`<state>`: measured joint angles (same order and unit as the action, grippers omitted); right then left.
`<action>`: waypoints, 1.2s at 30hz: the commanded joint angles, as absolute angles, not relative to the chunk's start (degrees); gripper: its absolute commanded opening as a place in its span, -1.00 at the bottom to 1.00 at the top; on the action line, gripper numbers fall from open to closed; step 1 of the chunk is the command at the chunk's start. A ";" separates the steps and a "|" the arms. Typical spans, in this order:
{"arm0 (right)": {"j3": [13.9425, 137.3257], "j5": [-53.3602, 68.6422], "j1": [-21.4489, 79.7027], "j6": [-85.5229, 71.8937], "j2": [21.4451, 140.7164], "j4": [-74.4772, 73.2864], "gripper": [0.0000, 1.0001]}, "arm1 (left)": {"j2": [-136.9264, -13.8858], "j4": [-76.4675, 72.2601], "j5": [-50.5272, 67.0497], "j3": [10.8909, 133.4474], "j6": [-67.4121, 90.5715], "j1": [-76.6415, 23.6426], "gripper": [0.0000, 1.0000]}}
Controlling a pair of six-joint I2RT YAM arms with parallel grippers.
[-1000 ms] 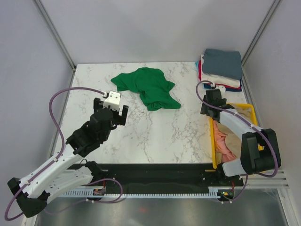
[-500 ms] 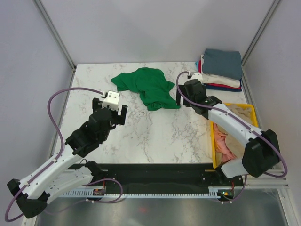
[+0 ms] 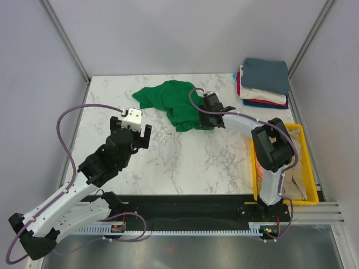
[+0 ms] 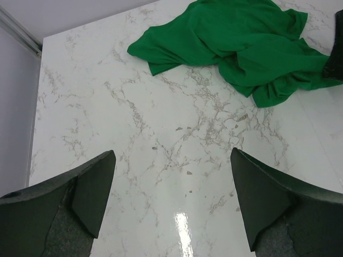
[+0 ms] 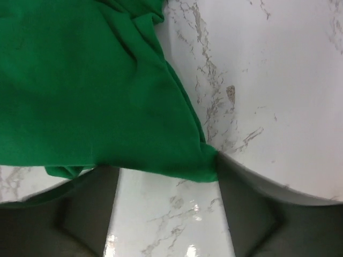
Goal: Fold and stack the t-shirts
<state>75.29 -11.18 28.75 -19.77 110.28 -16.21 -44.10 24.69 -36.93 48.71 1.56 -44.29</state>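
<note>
1. Swinging left from over the yellow bin [image 3: 307, 162], my right claw [image 3: 203, 111] is now arriving at the green t-shirt [image 3: 174, 101].
2. My left claw [image 3: 134, 131] is not moving at all. It is waiting on the left side of the table [image 3: 185, 162], and the green t-shirt is lying where it was.
3. I am seeing the green t-shirt crumpled up at the far middle of the table. More t-shirts are sitting folded in a stack [image 3: 263, 81] at the far right, and some are waiting in the bin.
4. I am guessing the t-shirt is light, soft and floppy. It is going to bunch and slide on the smooth table, not hold its shape.
5. I am thinking the best place to pinch is the near right edge, where the cloth is lying thin and flat.
6. In the right wrist view, my right claw [image 5: 166, 214] is standing with its fingers apart. The green edge [image 5: 203, 166] is lying just at the tips, not pinched yet.
7. In the left wrist view, my left claw [image 4: 171, 155] is gaping wide with only bare table between its fingers. The t-shirt [image 4: 241, 37] is lying well beyond it.
</note>
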 commanded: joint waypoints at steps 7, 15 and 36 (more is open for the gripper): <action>78.40 -13.08 32.16 -12.92 101.45 -14.59 -1.00 | -44.21 22.32 -37.18 48.96 2.55 -42.89 0.91; 60.15 -33.81 47.10 -16.82 67.83 -14.59 -1.00 | -45.09 22.41 -38.75 49.04 2.99 -42.71 0.91; 35.86 -26.90 46.76 -34.71 52.12 -20.57 0.96 | -75.29 21.82 -19.74 60.29 25.66 -34.91 0.99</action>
<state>36.07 -30.04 46.65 -34.54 52.34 -22.81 -68.23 27.66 -28.21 58.26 18.79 -38.76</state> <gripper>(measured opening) 0.982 0.993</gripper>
